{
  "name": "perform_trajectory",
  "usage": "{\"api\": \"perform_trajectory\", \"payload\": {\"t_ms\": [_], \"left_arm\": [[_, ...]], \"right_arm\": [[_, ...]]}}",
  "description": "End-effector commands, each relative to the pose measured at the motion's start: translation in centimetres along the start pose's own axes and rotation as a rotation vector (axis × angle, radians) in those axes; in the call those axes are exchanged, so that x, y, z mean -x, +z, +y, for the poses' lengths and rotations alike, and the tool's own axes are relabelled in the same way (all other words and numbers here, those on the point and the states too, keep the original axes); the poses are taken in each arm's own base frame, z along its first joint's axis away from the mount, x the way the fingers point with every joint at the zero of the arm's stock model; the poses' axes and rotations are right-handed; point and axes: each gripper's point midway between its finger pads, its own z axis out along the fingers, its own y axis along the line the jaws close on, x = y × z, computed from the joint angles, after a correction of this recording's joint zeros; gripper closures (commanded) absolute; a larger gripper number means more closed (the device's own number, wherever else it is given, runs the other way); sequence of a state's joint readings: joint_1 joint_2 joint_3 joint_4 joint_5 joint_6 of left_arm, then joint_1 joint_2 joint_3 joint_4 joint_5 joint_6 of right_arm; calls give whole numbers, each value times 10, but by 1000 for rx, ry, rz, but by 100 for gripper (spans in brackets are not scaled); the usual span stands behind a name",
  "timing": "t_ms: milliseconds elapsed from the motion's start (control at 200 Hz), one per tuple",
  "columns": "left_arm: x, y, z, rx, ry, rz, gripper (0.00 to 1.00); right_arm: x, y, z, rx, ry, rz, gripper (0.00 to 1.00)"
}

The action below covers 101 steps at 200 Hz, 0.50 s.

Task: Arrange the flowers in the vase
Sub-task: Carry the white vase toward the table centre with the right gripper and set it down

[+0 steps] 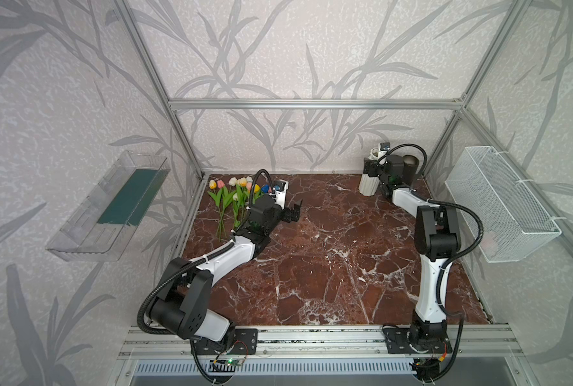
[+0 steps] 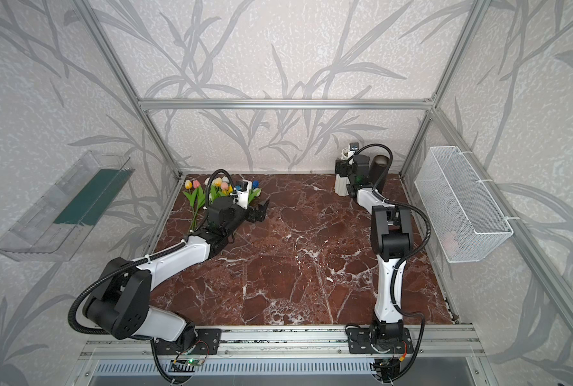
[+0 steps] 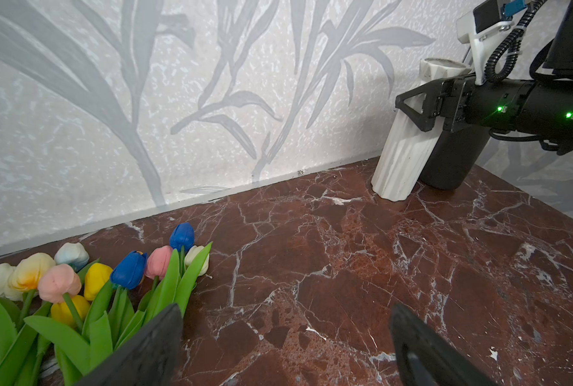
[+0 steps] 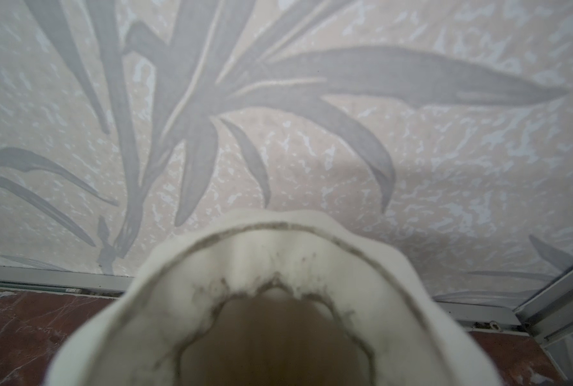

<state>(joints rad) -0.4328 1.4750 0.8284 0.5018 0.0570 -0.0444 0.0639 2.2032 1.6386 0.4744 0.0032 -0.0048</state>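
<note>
The flowers (image 1: 235, 194) lie flat on the marble table (image 1: 311, 267) near its 10 o'clock corner in both top views, heads toward the back wall and stems toward the front. The left gripper (image 1: 296, 212) hangs well above the table with its jaws spread wide and holding nothing. The flowers lie just beside it at its 9 o'clock, and in the left wrist view green leaves reach one finger (image 3: 151, 347). At the table's 1 o'clock, the right gripper (image 1: 372, 167) straddles the neck of the white ribbed vase (image 1: 368, 185), beside a dark pot (image 1: 412, 167). Whether it pinches the vase cannot be told. The flowers are well apart from it, off at its 9 o'clock.
</note>
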Motion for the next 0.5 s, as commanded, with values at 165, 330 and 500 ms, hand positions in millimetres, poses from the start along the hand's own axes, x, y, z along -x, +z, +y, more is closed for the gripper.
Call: {"api": "perform_trajectory", "payload": {"t_ms": [165,330,500], "left_arm": [[14,-11,2,23,12,-43,4],[18,-18,7,44,-10,-53,3],[7,-25,14,71,-38,-30,4]], "right_arm": [[15,-19,12,76,0,-67,39],[35,-46,40,241,15,-53,67],[49,-87,78,363,17,-84,77]]}}
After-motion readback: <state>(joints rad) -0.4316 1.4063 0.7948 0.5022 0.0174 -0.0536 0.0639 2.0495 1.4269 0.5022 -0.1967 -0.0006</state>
